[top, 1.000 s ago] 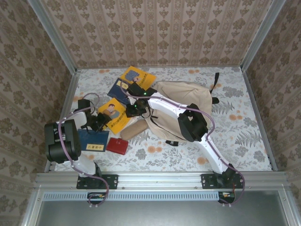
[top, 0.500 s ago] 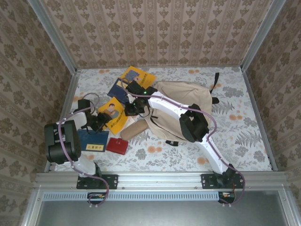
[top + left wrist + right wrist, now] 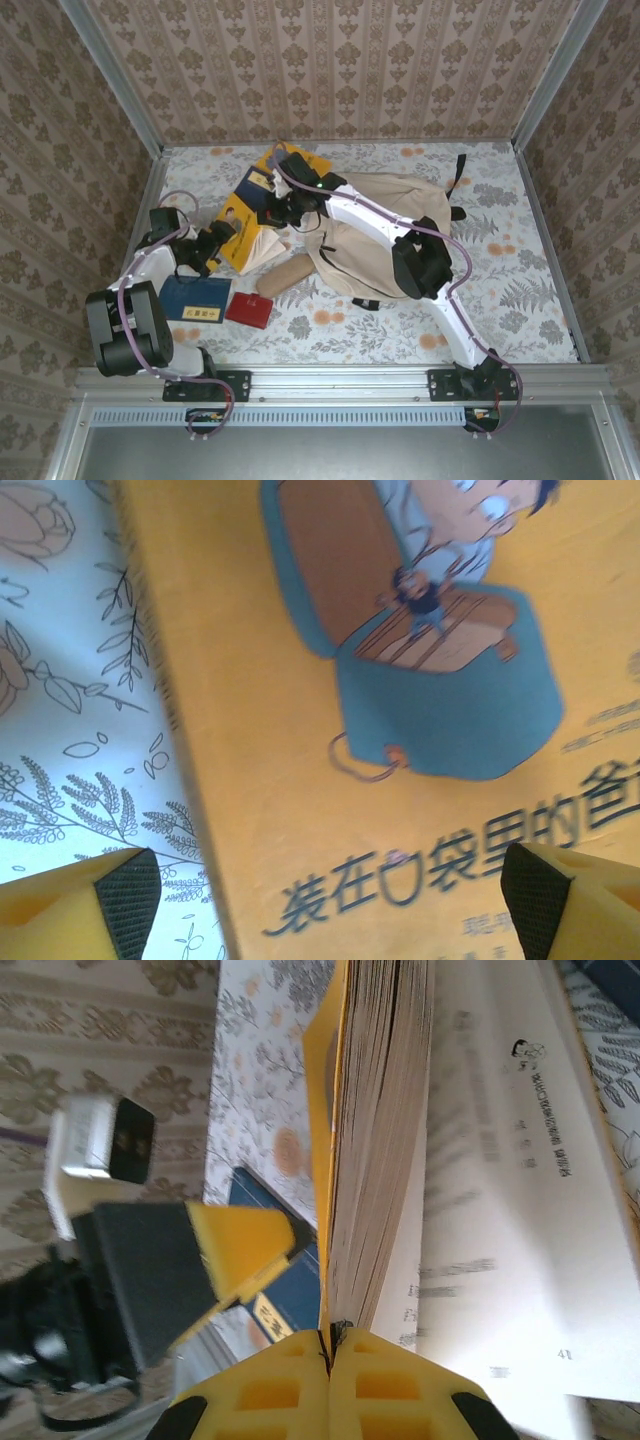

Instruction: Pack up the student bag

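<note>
The student bag [image 3: 415, 205], a beige backpack, lies at the table's middle right under my right arm. Left of it, my right gripper [image 3: 278, 212] [image 3: 330, 1335] is shut on the cover of a yellow picture book [image 3: 238, 222] [image 3: 338, 1140]. It holds the book up on edge, and the white pages [image 3: 500, 1210] fan open to one side. My left gripper [image 3: 214, 246] [image 3: 330, 910] stands open just left of the book. Its pads [image 3: 125, 900] are apart, and the yellow cover [image 3: 300, 730] lies close in front of them. One left finger [image 3: 250, 1245] shows beside the book's edge.
A blue book [image 3: 197, 297], a red case [image 3: 249, 310] and a tan pouch [image 3: 288, 273] lie in front of the yellow book. Another yellow book [image 3: 305, 162] and a navy one [image 3: 250, 188] lie behind it. Metal frame posts and patterned walls ring the table.
My left gripper has opened, let go of the yellow book and risen a little. My right gripper has shut on the cover and raised the book toward the back.
</note>
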